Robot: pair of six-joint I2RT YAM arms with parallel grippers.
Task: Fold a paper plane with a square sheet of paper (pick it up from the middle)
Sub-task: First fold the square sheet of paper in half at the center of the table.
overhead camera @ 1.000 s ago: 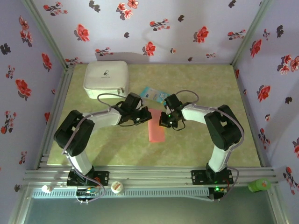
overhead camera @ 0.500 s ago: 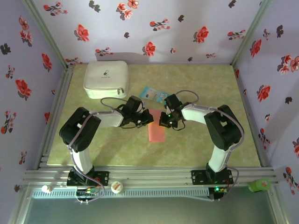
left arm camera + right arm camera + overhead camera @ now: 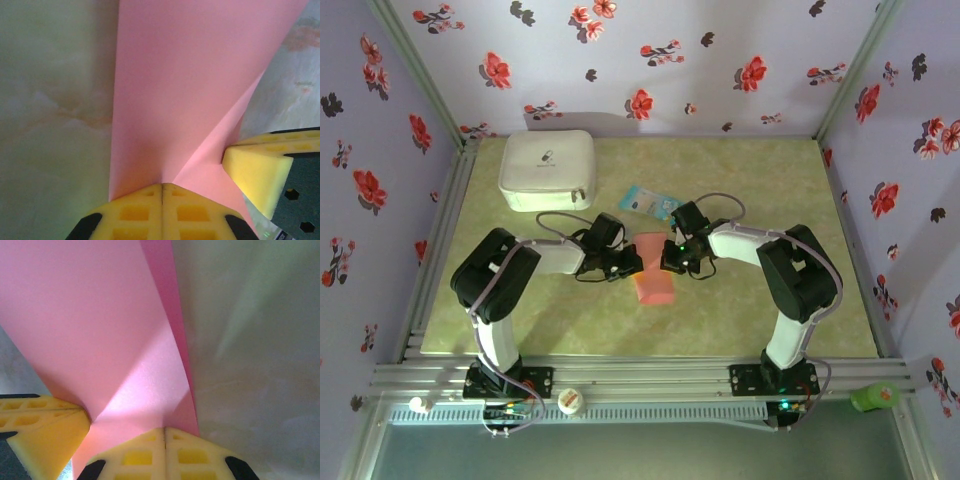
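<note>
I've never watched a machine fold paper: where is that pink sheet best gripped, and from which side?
By its thin side edges, one pincer from each side, as the left pincer and right pincer, both shut on the pink sheet, do now; flat paper offers no other purchase.

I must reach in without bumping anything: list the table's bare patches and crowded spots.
Bare: far right corner, between the light-blue packet and the right wall; near strip between the two arm bases, before the pink paper. Crowded: centre, both jaws shut on the paper; far left, white case.

Table (image 3: 770, 190) w/ white case (image 3: 548, 170), packet (image 3: 650, 204)
</note>
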